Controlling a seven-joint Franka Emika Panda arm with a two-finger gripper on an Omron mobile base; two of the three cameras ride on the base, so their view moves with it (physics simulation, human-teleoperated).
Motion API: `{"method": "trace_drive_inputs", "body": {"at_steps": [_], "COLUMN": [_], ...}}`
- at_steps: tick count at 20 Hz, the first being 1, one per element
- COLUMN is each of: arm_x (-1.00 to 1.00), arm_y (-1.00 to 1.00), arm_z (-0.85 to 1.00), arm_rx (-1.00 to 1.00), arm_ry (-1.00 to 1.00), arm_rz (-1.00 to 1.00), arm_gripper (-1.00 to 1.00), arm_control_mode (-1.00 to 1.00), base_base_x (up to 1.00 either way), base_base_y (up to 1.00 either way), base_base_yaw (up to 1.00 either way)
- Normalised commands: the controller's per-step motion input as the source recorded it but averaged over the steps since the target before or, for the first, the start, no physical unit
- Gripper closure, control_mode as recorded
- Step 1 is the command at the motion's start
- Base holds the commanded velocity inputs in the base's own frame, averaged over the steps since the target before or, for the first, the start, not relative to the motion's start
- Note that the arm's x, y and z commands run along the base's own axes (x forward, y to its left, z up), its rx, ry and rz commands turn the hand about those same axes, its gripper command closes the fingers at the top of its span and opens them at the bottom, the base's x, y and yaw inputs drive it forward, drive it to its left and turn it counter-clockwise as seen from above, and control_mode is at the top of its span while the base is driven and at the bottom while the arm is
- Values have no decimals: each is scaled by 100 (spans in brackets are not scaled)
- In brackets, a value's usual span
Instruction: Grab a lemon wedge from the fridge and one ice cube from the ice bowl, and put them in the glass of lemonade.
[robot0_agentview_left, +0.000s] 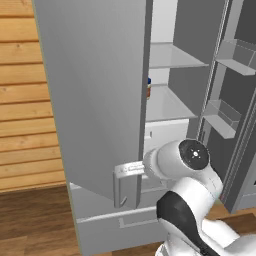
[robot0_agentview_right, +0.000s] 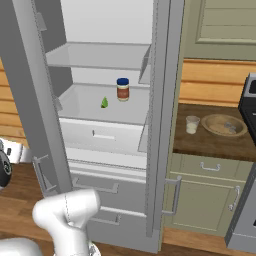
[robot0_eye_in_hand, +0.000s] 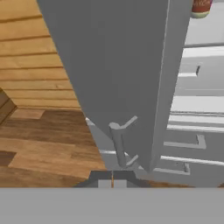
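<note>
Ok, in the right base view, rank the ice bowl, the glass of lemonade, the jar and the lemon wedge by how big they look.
Largest to smallest:
1. ice bowl
2. jar and glass of lemonade: look about alike, and the jar sits deeper in the fridge, so I won't rank them
3. lemon wedge

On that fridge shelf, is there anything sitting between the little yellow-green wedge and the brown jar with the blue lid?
No. In the right base view the tiny yellow-green lemon wedge and the brown blue-lidded jar stand apart, with bare white shelf between them.
</note>
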Motion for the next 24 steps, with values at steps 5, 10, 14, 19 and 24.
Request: {"method": "trace_drive_inputs", "body": {"at_steps": [5, 10, 14, 19, 24], "arm_x": [0, 14, 76, 91, 96], "arm_y": [-60, -99, -58, 0, 2], "arm_z": [100, 91, 58, 12, 0], "arm_rx": [17, 26, 25, 5, 5], "arm_ry": [1, 7, 23, 29, 25], "arm_rz": [-2, -11, -4, -8, -4], "arm_gripper": [100, 100, 100, -100, -100], "arm_control_mode": [-100, -100, -100, -100, -100], "base_base_x": [0, 0, 0, 0, 0], "base_base_y": [0, 0, 0, 0, 0], "base_base_yaw": [0, 0, 0, 0, 0]}}
